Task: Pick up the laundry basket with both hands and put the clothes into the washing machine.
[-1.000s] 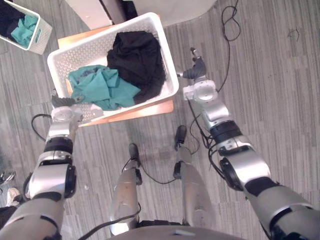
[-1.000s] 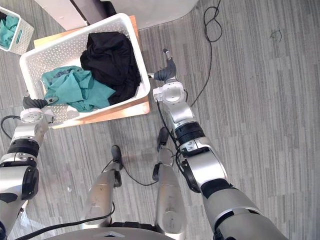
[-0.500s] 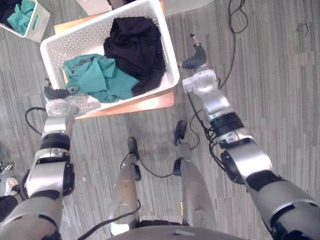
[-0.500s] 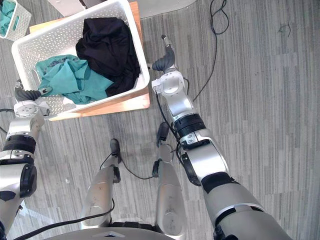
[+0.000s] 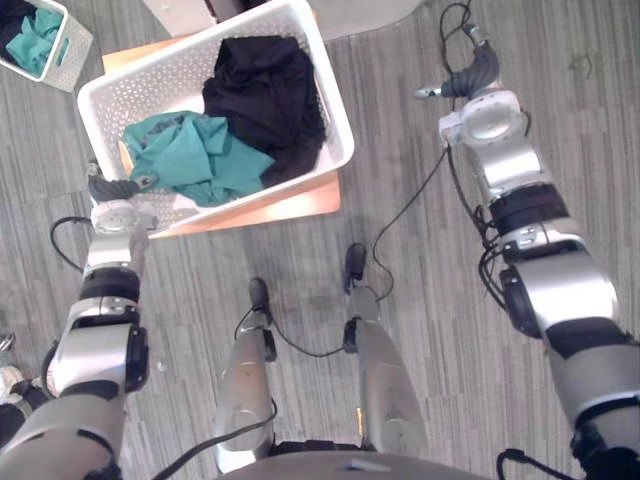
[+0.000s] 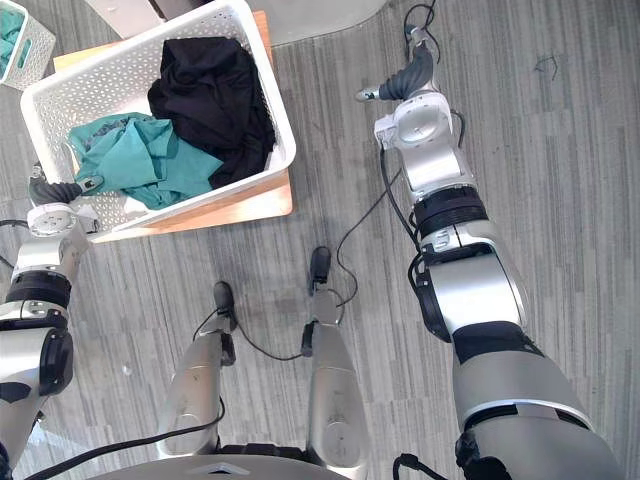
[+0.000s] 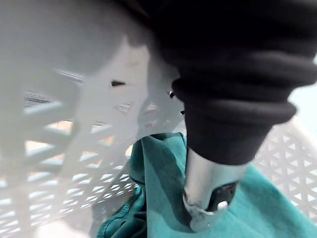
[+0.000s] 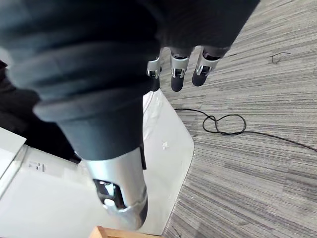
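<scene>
One basket (image 5: pixel 160 85), board (image 5: pixel 290 205) beneath, smaller basket (image 5: pixel 76 50)

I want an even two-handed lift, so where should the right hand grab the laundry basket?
Probably the rim of the laundry basket at its right short wall, coming from the right: it faces the open right hand, is unobstructed, and lies opposite the left hand.

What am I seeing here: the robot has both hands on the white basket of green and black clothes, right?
Not both. The left hand is at the basket's near corner, but the right hand hangs open over the floor, apart from the basket, as the left eye view shows. The green and black clothes do lie in it.
</scene>
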Controlling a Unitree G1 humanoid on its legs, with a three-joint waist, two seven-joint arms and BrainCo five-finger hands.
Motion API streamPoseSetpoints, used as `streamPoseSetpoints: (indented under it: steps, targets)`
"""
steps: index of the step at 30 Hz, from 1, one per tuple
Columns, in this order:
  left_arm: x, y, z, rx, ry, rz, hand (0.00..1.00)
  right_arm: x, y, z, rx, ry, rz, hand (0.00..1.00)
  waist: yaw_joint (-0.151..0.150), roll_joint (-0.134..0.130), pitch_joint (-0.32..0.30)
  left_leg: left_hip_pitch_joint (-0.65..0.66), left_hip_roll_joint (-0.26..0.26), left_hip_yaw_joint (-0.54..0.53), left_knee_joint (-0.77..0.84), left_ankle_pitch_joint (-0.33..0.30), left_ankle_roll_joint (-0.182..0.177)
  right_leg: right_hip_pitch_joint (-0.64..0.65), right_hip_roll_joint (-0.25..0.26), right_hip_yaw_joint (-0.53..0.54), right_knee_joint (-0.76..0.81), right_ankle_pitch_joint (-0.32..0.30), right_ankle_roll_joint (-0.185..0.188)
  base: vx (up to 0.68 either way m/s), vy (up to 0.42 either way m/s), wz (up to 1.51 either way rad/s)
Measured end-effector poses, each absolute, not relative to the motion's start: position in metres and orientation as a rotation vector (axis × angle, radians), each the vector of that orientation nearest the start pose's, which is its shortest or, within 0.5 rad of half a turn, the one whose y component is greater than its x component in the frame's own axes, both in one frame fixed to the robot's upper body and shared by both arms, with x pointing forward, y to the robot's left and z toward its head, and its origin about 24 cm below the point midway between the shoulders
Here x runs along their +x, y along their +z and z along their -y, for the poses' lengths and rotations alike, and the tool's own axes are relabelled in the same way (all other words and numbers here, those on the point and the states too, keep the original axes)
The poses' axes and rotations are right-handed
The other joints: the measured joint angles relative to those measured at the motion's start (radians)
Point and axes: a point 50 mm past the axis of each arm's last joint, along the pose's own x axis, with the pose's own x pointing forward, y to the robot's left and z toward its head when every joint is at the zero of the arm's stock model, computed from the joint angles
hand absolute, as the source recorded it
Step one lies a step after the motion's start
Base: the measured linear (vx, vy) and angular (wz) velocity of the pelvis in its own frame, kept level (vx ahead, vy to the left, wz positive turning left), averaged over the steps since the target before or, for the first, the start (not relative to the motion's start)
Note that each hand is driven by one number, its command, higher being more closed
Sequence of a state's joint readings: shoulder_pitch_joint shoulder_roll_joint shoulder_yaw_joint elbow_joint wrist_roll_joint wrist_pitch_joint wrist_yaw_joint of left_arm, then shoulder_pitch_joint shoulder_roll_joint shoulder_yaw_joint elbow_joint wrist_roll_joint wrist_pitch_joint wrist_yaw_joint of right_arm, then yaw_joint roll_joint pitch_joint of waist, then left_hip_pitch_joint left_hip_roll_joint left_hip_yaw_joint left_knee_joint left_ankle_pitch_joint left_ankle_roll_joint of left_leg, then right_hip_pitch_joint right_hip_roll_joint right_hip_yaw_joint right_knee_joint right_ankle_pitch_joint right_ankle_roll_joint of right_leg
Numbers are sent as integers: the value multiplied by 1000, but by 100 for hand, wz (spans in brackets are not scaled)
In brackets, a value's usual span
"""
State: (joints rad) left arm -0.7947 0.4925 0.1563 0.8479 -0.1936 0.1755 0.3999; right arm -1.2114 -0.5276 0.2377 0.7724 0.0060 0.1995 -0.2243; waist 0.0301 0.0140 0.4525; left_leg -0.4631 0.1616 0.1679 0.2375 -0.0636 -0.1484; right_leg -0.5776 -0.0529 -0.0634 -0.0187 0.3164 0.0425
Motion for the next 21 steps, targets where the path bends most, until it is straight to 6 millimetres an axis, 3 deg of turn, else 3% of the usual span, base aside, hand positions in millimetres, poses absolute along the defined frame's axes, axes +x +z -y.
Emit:
streamPoseSetpoints:
  steps: [6, 10, 16, 21]
  targets:
    - [366, 130, -301, 121, 675, -127, 0, 406, 297, 185, -542, -260, 356, 0, -2, -3, 1, -13, 13, 1, 28, -7, -7, 0, 6, 4, -5, -8, 11, -33, -16, -4]
    - [366, 131, -302, 119, 682, -121, 0, 401, 306, 159, -503, -218, 437, 0, 5, -4, 1, -23, 30, 1, 57, -23, -13, 0, 20, 5, -5, 3, -4, -2, 1, -7]
    - [366, 136, -301, 115, 684, -101, 0, 403, 289, 115, -435, -105, 418, 0, 7, -10, 4, -30, 30, -3, 65, -26, -13, 0, 21, 2, -5, 4, -5, -5, 6, 1]
    - [369, 145, -297, 124, 673, -65, 0, 405, 268, 107, -455, -85, 368, 0, 13, -21, 9, -45, 28, -17, 75, -26, -11, -2, 17, -8, -5, 3, -4, -20, 19, 7]
